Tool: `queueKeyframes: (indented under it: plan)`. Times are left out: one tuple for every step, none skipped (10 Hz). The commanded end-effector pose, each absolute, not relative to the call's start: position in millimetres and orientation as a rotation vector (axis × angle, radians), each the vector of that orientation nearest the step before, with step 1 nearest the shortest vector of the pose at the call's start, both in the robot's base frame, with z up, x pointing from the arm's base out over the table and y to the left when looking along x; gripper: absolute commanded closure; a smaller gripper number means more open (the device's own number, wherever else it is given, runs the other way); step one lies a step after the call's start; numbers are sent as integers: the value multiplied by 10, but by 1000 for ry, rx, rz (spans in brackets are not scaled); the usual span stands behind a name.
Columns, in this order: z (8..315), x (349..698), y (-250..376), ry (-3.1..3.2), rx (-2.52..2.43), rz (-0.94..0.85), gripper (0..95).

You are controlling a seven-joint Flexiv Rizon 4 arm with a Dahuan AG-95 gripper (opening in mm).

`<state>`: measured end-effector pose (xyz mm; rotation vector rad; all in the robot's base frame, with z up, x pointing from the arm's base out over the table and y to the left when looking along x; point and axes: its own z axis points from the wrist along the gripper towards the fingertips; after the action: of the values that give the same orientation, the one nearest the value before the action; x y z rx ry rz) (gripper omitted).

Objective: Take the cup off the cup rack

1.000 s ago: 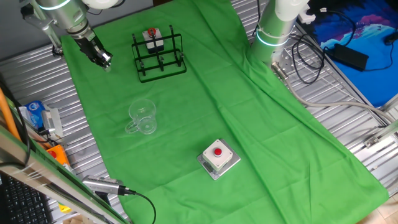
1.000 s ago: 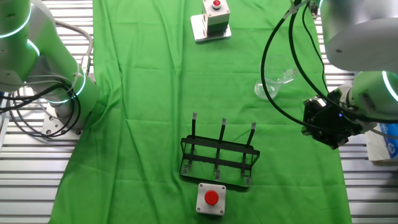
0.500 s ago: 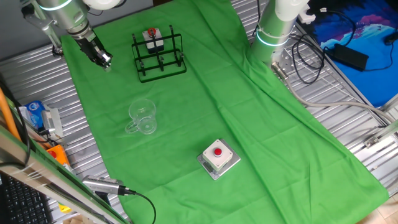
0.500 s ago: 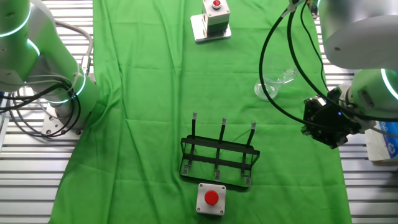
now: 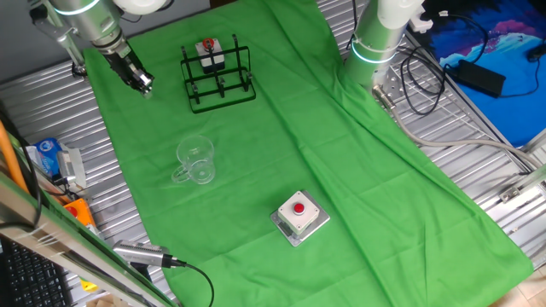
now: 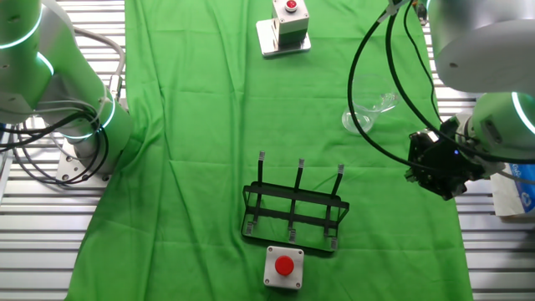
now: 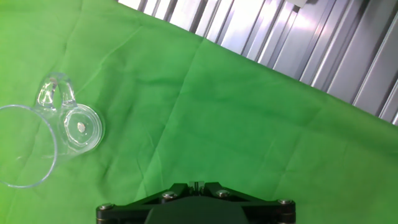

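Cup (image 5: 196,160) on cloth, seemingly upright

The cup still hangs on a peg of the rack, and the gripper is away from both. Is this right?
Not quite. The cup is off the rack: it sits on the green cloth, apart from the rack, as one fixed view shows. The gripper is indeed away from both.
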<state>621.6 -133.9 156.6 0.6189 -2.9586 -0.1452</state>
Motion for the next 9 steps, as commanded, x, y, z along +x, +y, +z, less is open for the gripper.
queueKeyframes:
  plan:
    - [1564,6216,-1340,-2960,615,-145,950]
    - [1565,6215,-1342,-2957,625,-141,950]
    - [1565,6214,-1343,-2956,631,-141,950]
    - [1566,6213,-1344,-2956,627,-140,950]
    - [1566,6213,-1345,-2957,628,-141,950]
    - [1566,6209,-1345,-2958,633,-154,950]
    - [1569,6198,-1342,-2967,617,-189,950]
    - [1571,6167,-1322,-2975,599,-222,950]
    - [1565,6141,-1297,-2978,583,-228,950]
